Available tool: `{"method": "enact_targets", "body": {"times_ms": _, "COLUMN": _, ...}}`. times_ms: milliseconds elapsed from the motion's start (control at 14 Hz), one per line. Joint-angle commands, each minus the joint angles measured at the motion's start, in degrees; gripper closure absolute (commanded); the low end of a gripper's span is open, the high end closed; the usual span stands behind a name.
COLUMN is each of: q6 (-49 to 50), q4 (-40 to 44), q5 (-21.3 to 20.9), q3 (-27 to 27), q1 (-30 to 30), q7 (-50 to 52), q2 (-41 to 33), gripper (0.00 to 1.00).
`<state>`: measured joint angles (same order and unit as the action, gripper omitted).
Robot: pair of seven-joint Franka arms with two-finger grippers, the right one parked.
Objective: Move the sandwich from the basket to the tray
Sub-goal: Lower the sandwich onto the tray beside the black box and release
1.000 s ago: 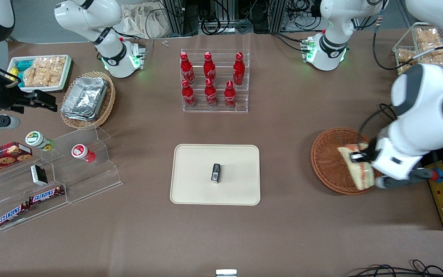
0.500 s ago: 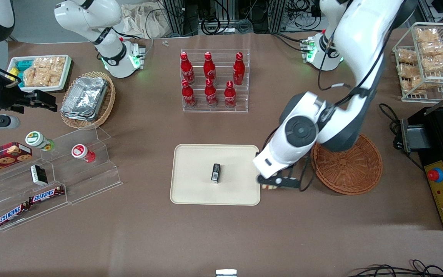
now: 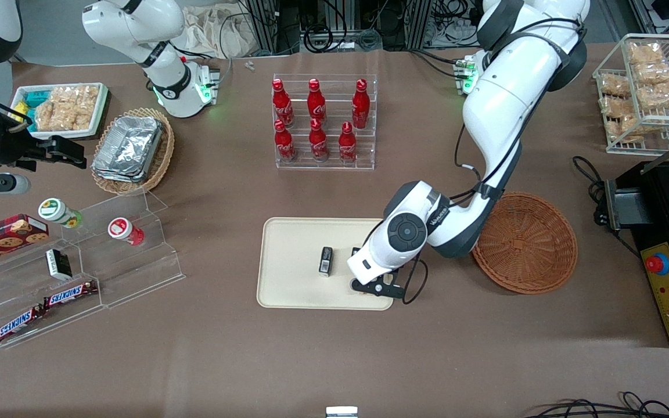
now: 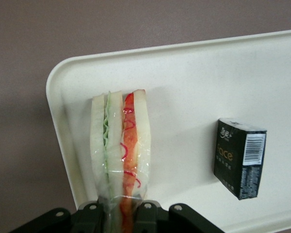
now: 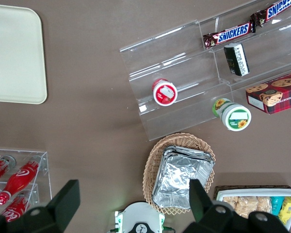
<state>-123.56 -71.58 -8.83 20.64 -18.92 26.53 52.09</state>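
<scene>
My left gripper [image 3: 373, 285] hangs over the cream-beige tray [image 3: 294, 284], at the tray's end nearest the basket. In the left wrist view the gripper [image 4: 120, 212] is shut on the sandwich [image 4: 120, 145], a wrapped white wedge with red and green filling, held edge-on just over the tray [image 4: 194, 77]. I cannot tell whether the sandwich touches the tray. In the front view my wrist hides the sandwich. The reddish-brown wicker basket [image 3: 529, 244] stands beside the tray, toward the working arm's end, with nothing in it.
A small black box [image 3: 326, 260] lies mid-tray, close beside the gripper; it also shows in the left wrist view [image 4: 239, 162]. A clear rack of red bottles [image 3: 323, 122] stands farther from the camera. Clear steps with snacks [image 3: 79, 255] stand toward the parked arm's end.
My gripper carried the sandwich out of the basket, across the table, and over the tray's near-basket end. The basket now holds nothing.
</scene>
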Motion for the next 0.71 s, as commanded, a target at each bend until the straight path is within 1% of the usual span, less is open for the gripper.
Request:
{"method": "enact_targets", "body": {"times_ms": 0, "q6": -0.98, "q4": 2.15, "q5": -1.10, "q3": -0.51, "q1": -0.68, "q7": 0.98, "q2": 1.26, "gripper": 1.00}}
{"method": "enact_targets", "body": {"times_ms": 71, "q6": -1.33, "q4": 1.88, "q5": -2.23, "q3": -0.51, "q1": -0.68, "q7": 1.16, "q2": 1.09, "gripper": 0.87}}
{"method": "enact_targets", "body": {"times_ms": 143, "q6": -1.33, "q4": 1.71, "q5": -3.98, "q3": -0.43, "q1": -0.68, "q7": 1.16, "q2": 0.74, "gripper": 0.40}}
{"method": "enact_targets", "body": {"times_ms": 214, "q6": -1.33, "q4": 1.62, "q5": -4.78, "q3": -0.43, "q1": -0.68, "q7": 1.33, "q2": 0.39, "gripper": 0.01}}
{"method": "enact_targets", "body": {"times_ms": 357, "q6": -1.07, "q4": 1.44, "q5": -4.97, "q3": -0.43, "q1": -0.42, "q7": 4.31, "q2": -0.75, "gripper": 0.00}}
{"method": "enact_targets", "body": {"times_ms": 500, "q6": -0.46, "q4": 1.09, "q5": -4.88, "q3": -0.43, "q1": -0.15, "q7": 4.94, "q2": -2.42, "gripper": 0.00}}
{"method": "enact_targets", "body": {"times_ms": 643, "q6": 0.94, "q4": 0.30, "q5": -3.92, "q3": -0.43, "q1": 0.20, "q7": 5.46, "q2": -4.61, "gripper": 0.00}}
